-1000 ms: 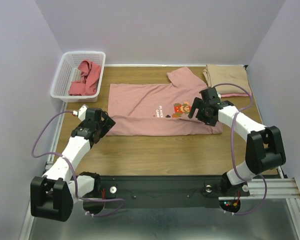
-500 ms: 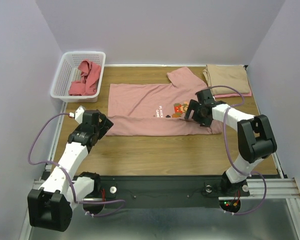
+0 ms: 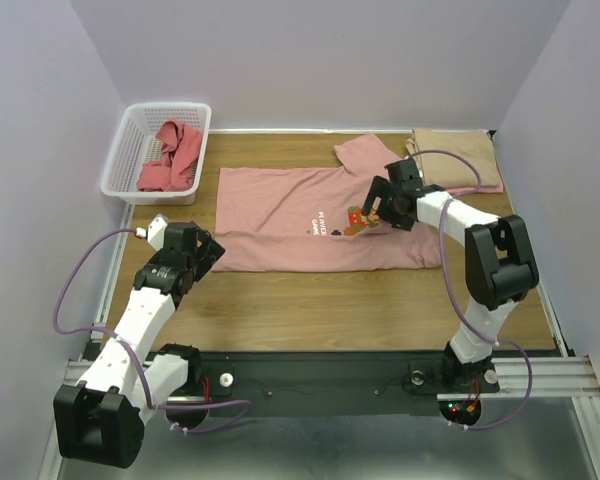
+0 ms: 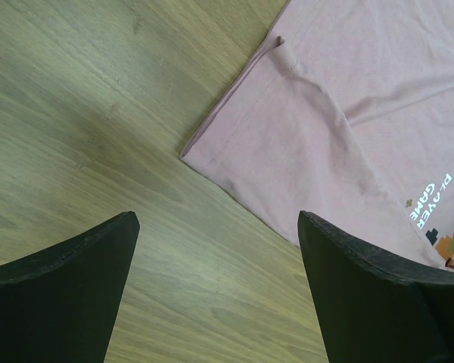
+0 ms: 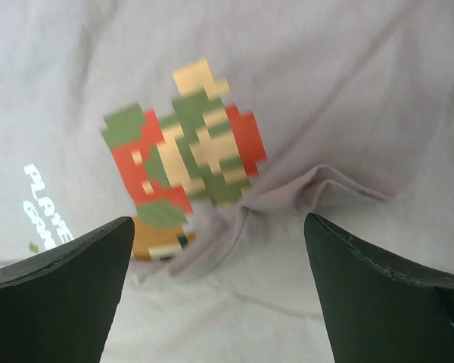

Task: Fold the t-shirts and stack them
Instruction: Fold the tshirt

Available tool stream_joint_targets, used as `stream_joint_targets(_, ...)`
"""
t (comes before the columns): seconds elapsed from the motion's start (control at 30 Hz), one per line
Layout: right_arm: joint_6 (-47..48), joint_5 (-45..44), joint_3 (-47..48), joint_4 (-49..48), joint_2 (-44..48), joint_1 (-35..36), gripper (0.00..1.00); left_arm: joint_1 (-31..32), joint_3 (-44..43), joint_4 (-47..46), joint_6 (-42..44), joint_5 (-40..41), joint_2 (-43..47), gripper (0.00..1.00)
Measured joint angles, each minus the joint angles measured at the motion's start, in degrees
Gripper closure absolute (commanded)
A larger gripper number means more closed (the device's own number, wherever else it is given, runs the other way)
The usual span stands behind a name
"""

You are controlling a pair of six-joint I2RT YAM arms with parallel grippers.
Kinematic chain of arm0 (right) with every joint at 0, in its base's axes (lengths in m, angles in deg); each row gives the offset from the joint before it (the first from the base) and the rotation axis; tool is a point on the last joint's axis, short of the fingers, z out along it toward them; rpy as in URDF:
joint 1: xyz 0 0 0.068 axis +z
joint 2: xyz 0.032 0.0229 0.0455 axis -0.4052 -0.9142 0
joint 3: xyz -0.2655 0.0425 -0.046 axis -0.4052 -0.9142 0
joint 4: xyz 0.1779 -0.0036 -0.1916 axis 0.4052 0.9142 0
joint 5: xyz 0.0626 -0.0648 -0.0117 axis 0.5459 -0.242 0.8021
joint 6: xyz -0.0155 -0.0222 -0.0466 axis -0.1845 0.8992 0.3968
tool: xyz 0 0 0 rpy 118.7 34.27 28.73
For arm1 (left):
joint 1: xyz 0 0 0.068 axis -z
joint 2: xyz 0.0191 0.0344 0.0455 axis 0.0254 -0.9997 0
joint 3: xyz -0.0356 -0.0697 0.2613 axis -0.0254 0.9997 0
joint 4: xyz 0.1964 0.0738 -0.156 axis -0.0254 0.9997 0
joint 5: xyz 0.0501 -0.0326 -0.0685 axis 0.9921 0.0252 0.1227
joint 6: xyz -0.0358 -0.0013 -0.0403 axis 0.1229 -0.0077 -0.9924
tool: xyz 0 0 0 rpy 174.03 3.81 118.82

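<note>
Dusty pink tee (image 3: 280, 215) lies spread flat across the middle of the wooden table (image 3: 330, 300), with the pixel-game character (image 5: 185, 144) and white text facing up. The right gripper (image 3: 373, 210) hangs right over that print, fingers spread wide with nothing between them. On its wrist cam the character sits between the two fingertips, and there's a small wrinkle in the cloth at its 4 o'clock. The left gripper (image 3: 208, 248) is at the shirt's 8 o'clock corner, also wide apart and empty. Its wrist cam shows the shirt's corner just ahead of the fingers, bare wood beside it. The tan tee (image 3: 458, 158) is folded at the table's 1 o'clock corner. The coral-red tee (image 3: 172, 155) is bunched up in the white basket (image 3: 120, 160) at 10 o'clock.
</note>
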Motion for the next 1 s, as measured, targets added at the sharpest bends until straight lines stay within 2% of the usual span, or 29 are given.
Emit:
stream_joint_targets(0.23, 2.4, 0.0, 10.1, -1.2, -10.6, 0.0, 0.00, 0.0, 0.0, 0.6, 0.0, 0.1, -0.1, 0.01)
stream_joint_targets(0.37, 4.6, 0.0, 10.9, -1.3, -8.8, 0.0, 0.00, 0.0, 0.0, 0.5, 0.0, -0.1, 0.1, 0.01)
stream_joint_targets(0.67, 6.5, -1.5, -2.6, -2.8, 8.5, 0.0, 0.00, 0.0, 0.1, -1.6, 0.1, -2.5, 0.0, 0.01)
stream_joint_targets(0.77, 5.5, -1.3, -5.4, -2.3, 7.7, 0.0, 0.00, 0.0, 0.4, -2.3, 0.3, -2.9, -0.4, 0.01)
stream_joint_targets(1.0, 4.0, 1.0, -4.0, -2.1, -0.6, 0.0, 0.00, 0.0, 1.4, -2.7, 0.4, -3.1, -0.4, 0.01)
